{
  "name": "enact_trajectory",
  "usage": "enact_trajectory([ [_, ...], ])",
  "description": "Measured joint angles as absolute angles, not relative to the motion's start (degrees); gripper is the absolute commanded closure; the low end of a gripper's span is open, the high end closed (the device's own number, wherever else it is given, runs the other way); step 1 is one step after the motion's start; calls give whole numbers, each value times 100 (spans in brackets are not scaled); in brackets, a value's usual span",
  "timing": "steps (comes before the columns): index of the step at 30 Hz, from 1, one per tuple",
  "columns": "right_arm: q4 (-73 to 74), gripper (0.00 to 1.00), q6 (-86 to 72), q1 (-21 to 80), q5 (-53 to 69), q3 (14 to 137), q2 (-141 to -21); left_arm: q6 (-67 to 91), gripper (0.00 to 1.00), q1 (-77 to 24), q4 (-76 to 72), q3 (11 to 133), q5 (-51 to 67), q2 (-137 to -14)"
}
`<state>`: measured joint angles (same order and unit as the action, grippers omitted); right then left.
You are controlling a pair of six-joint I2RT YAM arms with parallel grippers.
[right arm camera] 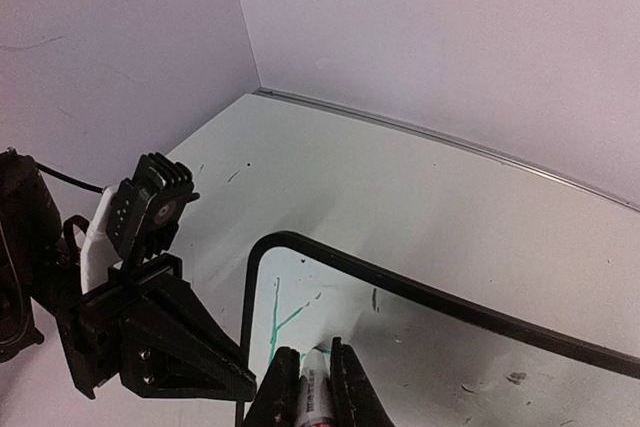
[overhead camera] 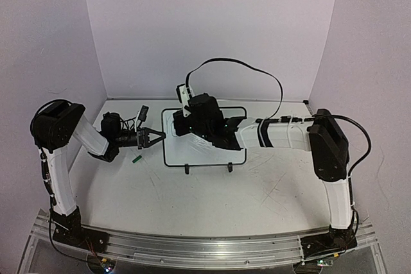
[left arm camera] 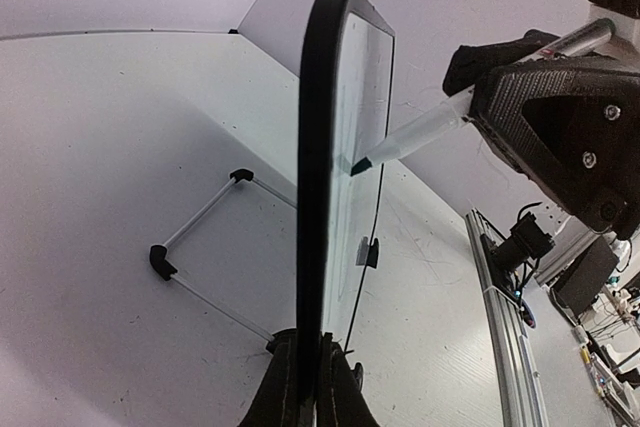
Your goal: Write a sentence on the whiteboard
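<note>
The whiteboard (overhead camera: pixel 196 152), white with a thin black frame, sits mid-table on two small black feet. My left gripper (overhead camera: pixel 160 136) is shut on its left edge; in the left wrist view the fingers (left arm camera: pixel 285 387) pinch the black frame (left arm camera: pixel 315 147) seen edge-on. My right gripper (overhead camera: pixel 182 126) hovers over the board's upper left, shut on a marker (right arm camera: pixel 313 399). The marker (left arm camera: pixel 425 129) tip touches the board face. Of the sentence, only a few green strokes (right arm camera: pixel 274 322) like a "Y" show, near the board's top left corner (right arm camera: pixel 258 247).
A small green cap (overhead camera: pixel 136 157) lies on the table left of the board, below the left gripper. A thin wire stand (left arm camera: pixel 200 247) juts out behind the board. Lilac walls close the table at the back and sides. The right arm's black cable (overhead camera: pixel 257 68) loops above the board.
</note>
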<state>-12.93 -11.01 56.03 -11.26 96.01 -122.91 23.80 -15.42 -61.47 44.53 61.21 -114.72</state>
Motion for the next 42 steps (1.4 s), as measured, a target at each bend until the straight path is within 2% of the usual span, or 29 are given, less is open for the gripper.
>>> enact_trajectory([
  [6, -1312, 100, -1119, 5603, -1020, 9559, -12277, 2379, 100, -1542, -6149, 4453, 6131, -11472],
  [12, -1500, 100, -1122, 5558, -995, 8558, -11719, 2377, 100, -1542, -6156, 4453, 6162, -11472],
  [17, -1570, 100, -1125, 5450, -1054, 8234, -11379, 2377, 100, -1542, -6156, 4453, 6167, -11472],
  [42, -1675, 100, -1122, 5381, -937, 8562, -11594, 2377, 100, -1542, -6156, 4453, 6179, -11472],
])
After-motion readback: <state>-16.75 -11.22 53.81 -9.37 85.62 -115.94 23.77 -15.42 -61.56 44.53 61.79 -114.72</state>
